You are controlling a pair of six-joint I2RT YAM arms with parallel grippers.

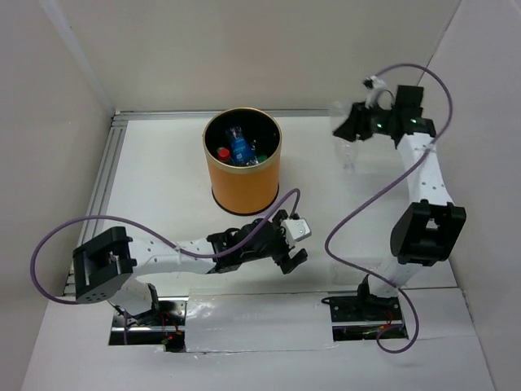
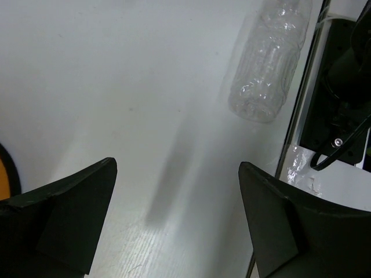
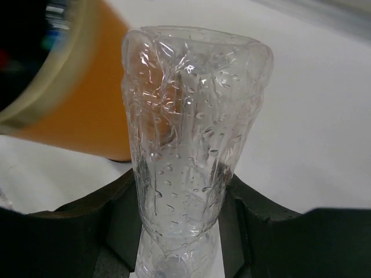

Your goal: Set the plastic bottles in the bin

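Gripping a clear plastic bottle [image 3: 191, 145] between its jaws, the right gripper [image 1: 352, 130] hangs well off at the bin's [image 1: 242, 177] 3 o'clock. The left gripper [image 1: 290, 243], jaws wide, sits at the bin's 5 o'clock. A blue-labelled bottle [image 1: 239, 151] lies inside the bin. Another clear bottle [image 2: 266, 58] lies on the surface [image 1: 163, 195].

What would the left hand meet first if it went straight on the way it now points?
Most likely the bare table, seen between the left hand's open fingers. The clear bottle lies off to one side of that line, probably missed, though depth is unclear.
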